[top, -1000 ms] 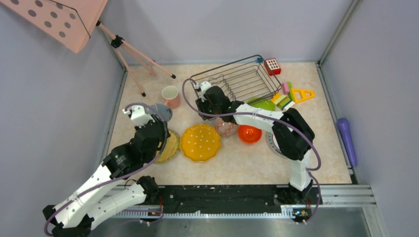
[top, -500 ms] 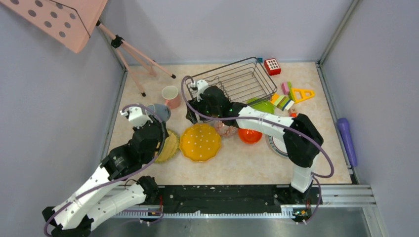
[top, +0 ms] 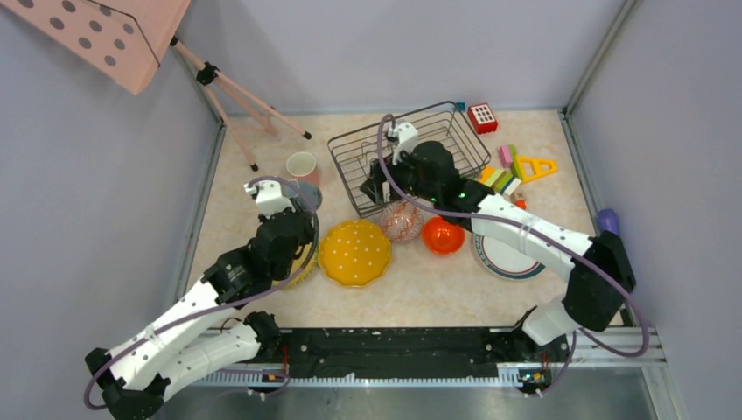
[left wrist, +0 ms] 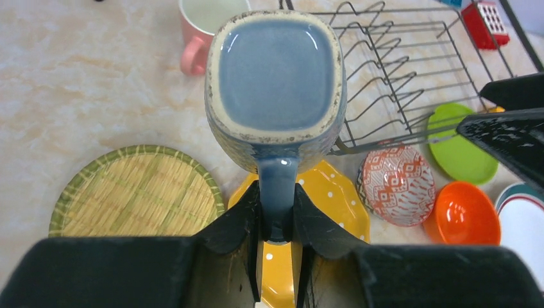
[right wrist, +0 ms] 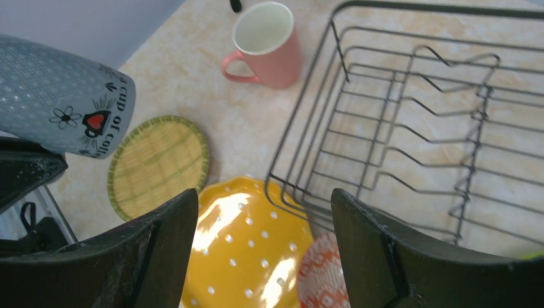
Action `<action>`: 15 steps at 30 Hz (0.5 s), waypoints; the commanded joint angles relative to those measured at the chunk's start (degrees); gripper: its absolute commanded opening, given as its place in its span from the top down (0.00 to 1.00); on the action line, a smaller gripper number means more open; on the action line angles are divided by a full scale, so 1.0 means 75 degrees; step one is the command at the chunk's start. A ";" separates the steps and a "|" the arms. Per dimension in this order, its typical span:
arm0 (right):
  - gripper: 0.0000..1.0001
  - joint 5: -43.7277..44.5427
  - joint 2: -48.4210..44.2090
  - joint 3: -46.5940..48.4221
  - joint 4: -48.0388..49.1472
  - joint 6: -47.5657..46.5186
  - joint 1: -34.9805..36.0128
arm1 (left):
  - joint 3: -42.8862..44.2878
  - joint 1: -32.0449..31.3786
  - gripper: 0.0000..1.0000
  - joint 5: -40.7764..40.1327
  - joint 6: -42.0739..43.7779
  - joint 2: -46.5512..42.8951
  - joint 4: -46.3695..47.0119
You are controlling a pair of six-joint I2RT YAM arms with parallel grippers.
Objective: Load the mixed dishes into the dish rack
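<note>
While looking down from the left wrist, noted left jaws nearly closed on the handle of the grey mug (left wrist: 276, 70) — held clear of the table (left wrist: 77, 83), upside down, one flat end toward the camera. Located it, from overhead, near the left corner of the dish rack (right wrist: 410, 122), between the pink mug (right wrist: 266, 45) and the dotted yellow scalloped plate (top: 353, 252). Found right jaws spread wide with nothing between them, hovering over the rack's near-left edge, above dotted plate and patterned bowl (left wrist: 396, 185). Logged the other dishes on the table outside the rack: pink mug upright, just left of the rack; woven yellow plate (left wrist: 138, 192) left of the dotted one; patterned bowl just beside the orange-red bowl (left wrist: 467, 213); lime green plate (left wrist: 460, 142) close by the rack's near side; white green-rimmed plate (top: 507, 258) right of the orange-red bowl — partly hidden under the right arm.
</note>
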 commanded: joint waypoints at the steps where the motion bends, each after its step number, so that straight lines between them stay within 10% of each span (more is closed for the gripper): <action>1: 0.26 -0.0340 -0.1033 -0.0722 0.0105 0.0030 -0.0536 | -0.0140 0.0050 1.00 0.0464 0.1146 0.0323 0.1878; 15: 0.16 0.0450 -0.1973 0.0014 -0.2076 0.2438 -0.0877 | 0.0504 0.0090 1.00 0.1946 0.3993 0.2470 0.3450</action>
